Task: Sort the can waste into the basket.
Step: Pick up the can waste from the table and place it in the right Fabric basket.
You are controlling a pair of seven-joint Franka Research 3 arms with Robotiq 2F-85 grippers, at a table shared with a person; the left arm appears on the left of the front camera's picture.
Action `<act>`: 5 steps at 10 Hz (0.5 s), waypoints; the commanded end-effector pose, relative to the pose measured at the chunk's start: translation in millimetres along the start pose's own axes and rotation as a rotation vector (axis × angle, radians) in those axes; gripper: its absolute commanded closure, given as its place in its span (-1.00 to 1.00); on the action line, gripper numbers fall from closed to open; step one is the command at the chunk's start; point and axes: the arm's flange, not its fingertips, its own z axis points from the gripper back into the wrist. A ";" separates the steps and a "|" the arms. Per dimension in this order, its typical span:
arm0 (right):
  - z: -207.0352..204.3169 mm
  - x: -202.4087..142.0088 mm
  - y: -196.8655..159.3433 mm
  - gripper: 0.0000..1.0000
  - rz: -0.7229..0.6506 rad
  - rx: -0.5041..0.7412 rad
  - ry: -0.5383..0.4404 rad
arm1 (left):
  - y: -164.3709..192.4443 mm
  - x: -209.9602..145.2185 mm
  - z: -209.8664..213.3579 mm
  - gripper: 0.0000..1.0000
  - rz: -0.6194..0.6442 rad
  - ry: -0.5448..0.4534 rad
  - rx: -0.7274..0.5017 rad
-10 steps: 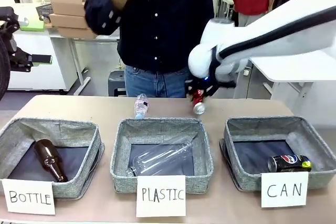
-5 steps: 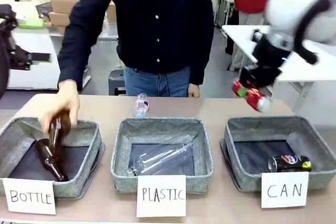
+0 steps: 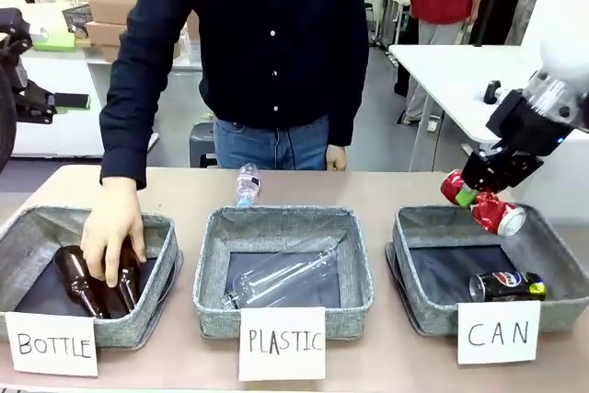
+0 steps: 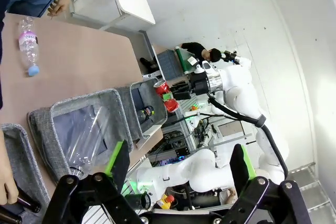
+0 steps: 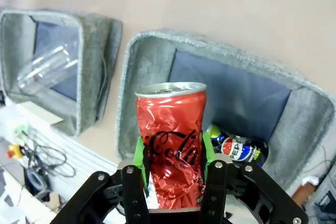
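Note:
A dented red can (image 3: 497,213) hangs tilted over the far rim of the grey basket (image 3: 423,218) marked by a white "CAN" card (image 3: 498,332). My right gripper (image 3: 479,198) is shut on it. In the right wrist view the green pads press both sides of the red can (image 5: 170,140) between the gripper's (image 5: 172,150) fingers, with the basket (image 5: 157,38) below. A black Pepsi can (image 3: 508,285) lies in that basket's front right corner, and the right wrist view has it (image 5: 236,149) just beyond the red one. My left gripper (image 4: 178,156) is open and holds nothing.
The middle "PLASTIC" basket (image 3: 212,264) holds a clear bottle (image 3: 281,278). In the left "BOTTLE" basket (image 3: 28,227) the person's hand (image 3: 112,236) rests on brown bottles. A small plastic bottle (image 3: 247,184) lies on the table behind the middle basket.
My right arm carried the red can from the table's far middle rightward to above the CAN basket. The person lowered a brown bottle into the BOTTLE basket.

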 end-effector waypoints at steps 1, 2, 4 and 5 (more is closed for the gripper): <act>-1.4 10.2 -1.0 -0.84 0.014 0.012 -0.007 | -0.6 -0.1 -1.1 -1.00 -0.010 -0.010 -0.026; -1.6 10.0 -0.4 -0.96 0.016 0.011 -0.003 | -0.6 -0.1 -1.1 -1.00 -0.010 -0.010 -0.026; -1.7 8.1 -0.1 -1.00 0.032 0.018 -0.006 | -0.6 -0.1 -1.1 -1.00 -0.010 -0.010 -0.026; -2.5 9.3 -1.4 -1.00 0.017 0.023 -0.008 | -0.6 -0.1 -1.1 -1.00 -0.010 -0.010 -0.026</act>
